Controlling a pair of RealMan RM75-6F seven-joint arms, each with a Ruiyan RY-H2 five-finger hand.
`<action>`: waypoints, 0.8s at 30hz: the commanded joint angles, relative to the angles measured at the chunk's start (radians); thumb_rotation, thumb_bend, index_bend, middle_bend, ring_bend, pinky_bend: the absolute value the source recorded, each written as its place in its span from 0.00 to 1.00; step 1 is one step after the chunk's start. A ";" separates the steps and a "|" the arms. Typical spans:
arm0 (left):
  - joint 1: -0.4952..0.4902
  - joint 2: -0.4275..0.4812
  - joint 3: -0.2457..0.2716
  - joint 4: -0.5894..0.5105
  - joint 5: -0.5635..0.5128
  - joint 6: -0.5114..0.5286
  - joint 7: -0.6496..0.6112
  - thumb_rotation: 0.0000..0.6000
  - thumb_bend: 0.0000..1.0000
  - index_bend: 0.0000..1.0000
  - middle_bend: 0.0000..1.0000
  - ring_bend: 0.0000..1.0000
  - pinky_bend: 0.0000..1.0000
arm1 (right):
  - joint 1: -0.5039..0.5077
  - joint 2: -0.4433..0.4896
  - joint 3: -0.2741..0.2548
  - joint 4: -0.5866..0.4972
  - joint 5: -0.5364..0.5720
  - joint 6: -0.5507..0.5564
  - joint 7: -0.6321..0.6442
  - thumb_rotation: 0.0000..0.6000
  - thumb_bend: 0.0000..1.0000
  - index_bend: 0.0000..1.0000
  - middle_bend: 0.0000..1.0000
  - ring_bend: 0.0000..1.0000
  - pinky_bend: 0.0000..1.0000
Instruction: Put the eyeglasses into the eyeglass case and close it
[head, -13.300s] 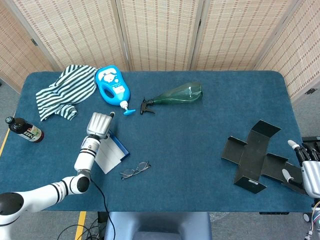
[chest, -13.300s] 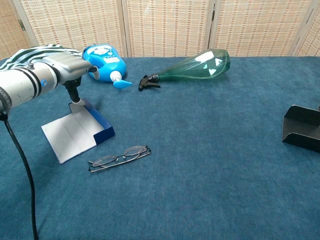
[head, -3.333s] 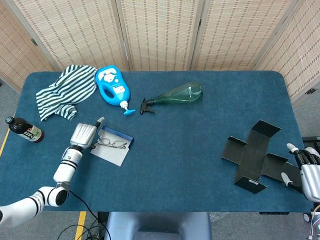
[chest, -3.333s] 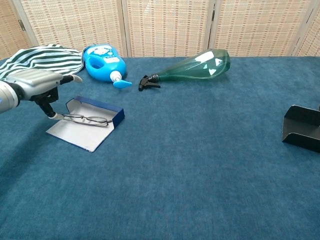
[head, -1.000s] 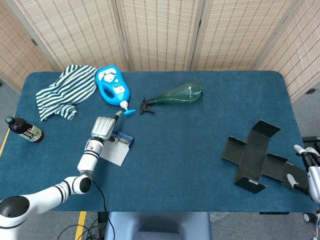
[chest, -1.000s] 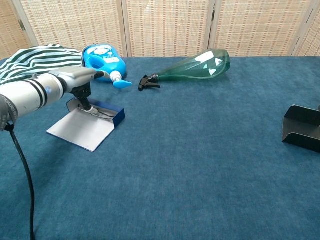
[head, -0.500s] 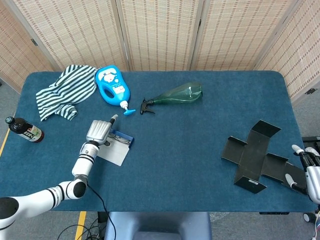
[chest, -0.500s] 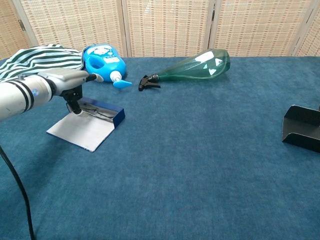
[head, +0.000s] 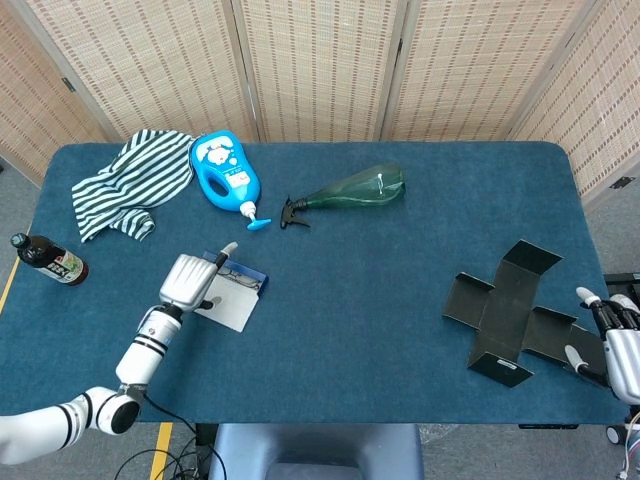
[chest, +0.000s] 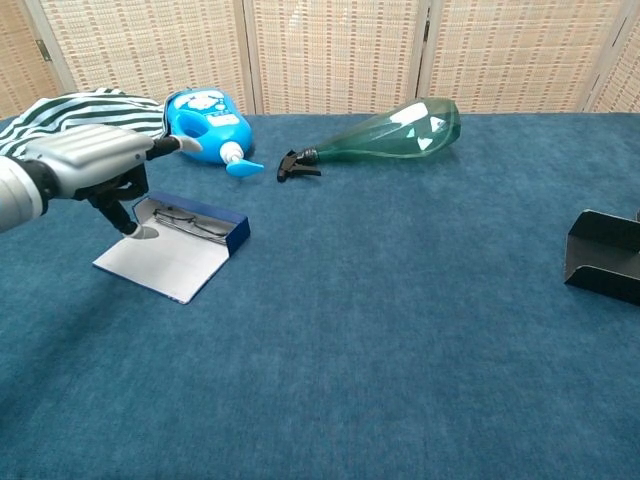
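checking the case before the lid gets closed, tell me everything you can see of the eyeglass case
The eyeglass case is a flat blue box, open, with its pale lid flap spread toward the near side on the blue tabletop. The thin-framed eyeglasses lie inside the tray. The left hand hovers over its left end, a fingertip at the flap; contact is unclear.

The thin wire-framed eyeglasses (chest: 192, 221), which earlier lay on the table, are now lying inside the open blue eyeglass case (chest: 176, 247). The white left hand (chest: 92, 152) is drawing back from the case toward the robot, fingers pointing nearly level over the white lid.
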 joint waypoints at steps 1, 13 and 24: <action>0.049 0.025 0.058 -0.036 0.104 0.063 -0.060 1.00 0.23 0.06 0.97 0.97 1.00 | 0.003 0.001 0.002 -0.004 0.000 -0.001 -0.006 1.00 0.28 0.10 0.27 0.23 0.21; 0.067 -0.040 0.089 0.017 0.180 0.032 -0.078 1.00 0.23 0.06 0.97 0.97 1.00 | 0.011 0.008 0.006 -0.020 -0.003 0.000 -0.023 1.00 0.28 0.10 0.27 0.23 0.21; 0.064 -0.097 0.071 0.097 0.183 0.000 -0.064 1.00 0.23 0.06 0.96 0.97 1.00 | 0.011 0.009 0.004 -0.023 0.002 -0.003 -0.027 1.00 0.28 0.10 0.27 0.23 0.21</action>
